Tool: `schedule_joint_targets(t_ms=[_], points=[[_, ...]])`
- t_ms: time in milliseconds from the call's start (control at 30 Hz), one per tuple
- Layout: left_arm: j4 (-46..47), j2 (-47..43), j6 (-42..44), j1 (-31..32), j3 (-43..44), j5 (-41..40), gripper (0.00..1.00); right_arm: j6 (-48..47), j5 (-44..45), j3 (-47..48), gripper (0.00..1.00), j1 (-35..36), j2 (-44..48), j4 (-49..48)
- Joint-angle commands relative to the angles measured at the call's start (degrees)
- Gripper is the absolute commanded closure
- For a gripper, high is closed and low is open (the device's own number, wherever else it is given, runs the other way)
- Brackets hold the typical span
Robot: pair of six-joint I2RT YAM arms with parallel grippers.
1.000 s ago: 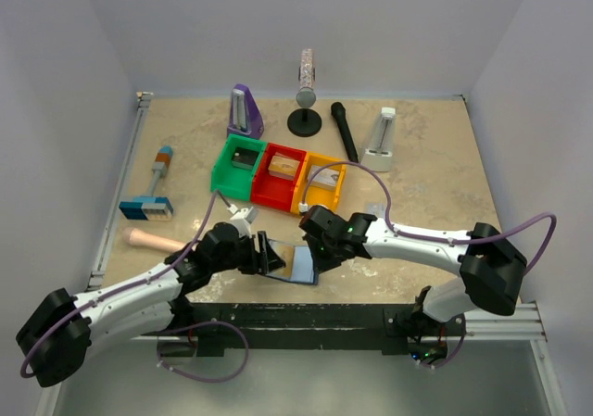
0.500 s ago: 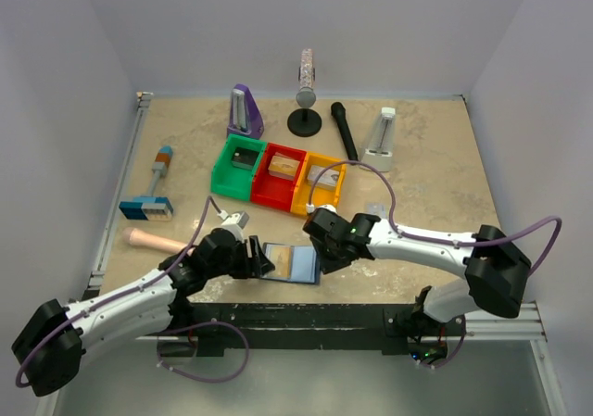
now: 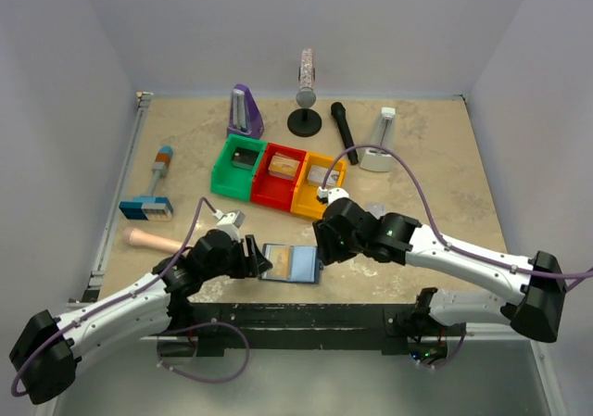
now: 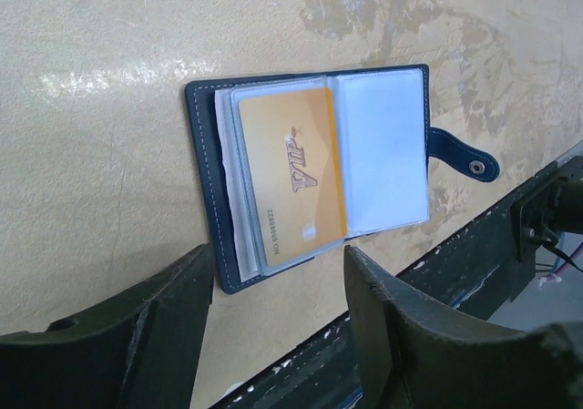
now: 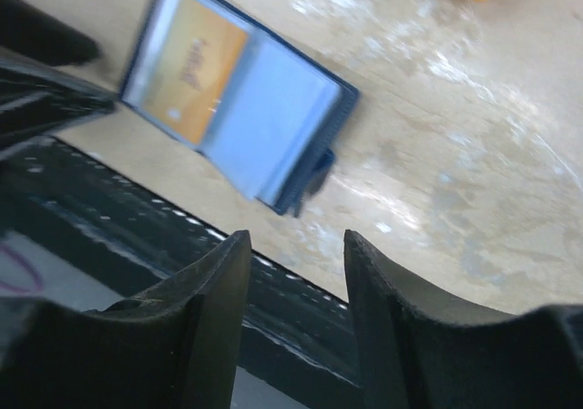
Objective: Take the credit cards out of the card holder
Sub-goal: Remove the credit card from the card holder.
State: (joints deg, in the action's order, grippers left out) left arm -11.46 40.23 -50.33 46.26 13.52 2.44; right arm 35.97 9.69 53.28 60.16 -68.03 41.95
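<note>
Left wrist view: card holder (image 4: 310, 168) spread flat on the surface (image 4: 109, 108) at 6 o'clock of the red bin (image 3: 278, 177), amber card (image 4: 291, 186) sleeved inside, left claw (image 4: 278, 272) and right claw (image 5: 291, 254) both agape, empty; best pin the cover, then slide the card out.

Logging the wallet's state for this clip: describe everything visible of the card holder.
The card holder is a dark navy, leather-looking bifold with pale stitching, lying open and flat on the table by its near edge. Clear plastic sleeves face up; one holds an orange VIP card. A strap with a silver snap sticks out. Nothing grips it.
</note>
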Motion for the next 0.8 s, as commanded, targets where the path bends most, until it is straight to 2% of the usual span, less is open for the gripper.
schedule_joint_targets(t_ms=[0,100,200,267,367,400,433,500,600,767], points=[[2.84,0.37,0.32,-0.21,2.39,-1.03,0.38,-1.78,-9.23,-2.99,0.54,0.22,2.81,-15.82],[5.65,1.6,0.23,-0.21,1.78,-0.24,0.42,0.15,-15.57,-4.85,0.67,0.22,0.89,-23.84],[8.55,2.22,0.05,-0.12,0.99,0.11,0.5,2.79,-16.02,-1.7,0.81,0.13,-3.5,-20.87],[10.49,2.49,0.14,-0.12,0.2,0.2,0.57,4.28,-16.98,-1.51,0.85,0.04,-6.05,-21.29],[13.74,3.45,0.05,-0.21,-0.33,-0.06,0.66,7.0,-18.48,-3.96,0.85,-0.31,-7.73,-26.56],[13.84,3.98,-0.03,-0.21,-0.33,-0.41,0.73,7.62,-19.35,-4.67,0.85,-0.66,-8.6,-28.05],[14.01,4.76,-0.12,-0.21,-0.25,-0.85,0.86,8.32,-20.06,-5.19,0.84,-1.09,-9.31,-29.29],[13.92,6.61,-0.21,-0.12,0.28,-0.94,0.95,10.08,-22.25,-6.6,0.83,-2.15,-10.54,-32.44],[15.15,9.51,-0.74,-0.2,0.37,-0.33,0.99,12.45,-24.19,-9.06,0.8,-3.47,-11.95,-37.28],[16.3,12.33,-1.62,-0.2,0.46,-0.5,1.0,14.39,-27.0,-9.77,0.76,-5.05,-15.37,-41.59]])
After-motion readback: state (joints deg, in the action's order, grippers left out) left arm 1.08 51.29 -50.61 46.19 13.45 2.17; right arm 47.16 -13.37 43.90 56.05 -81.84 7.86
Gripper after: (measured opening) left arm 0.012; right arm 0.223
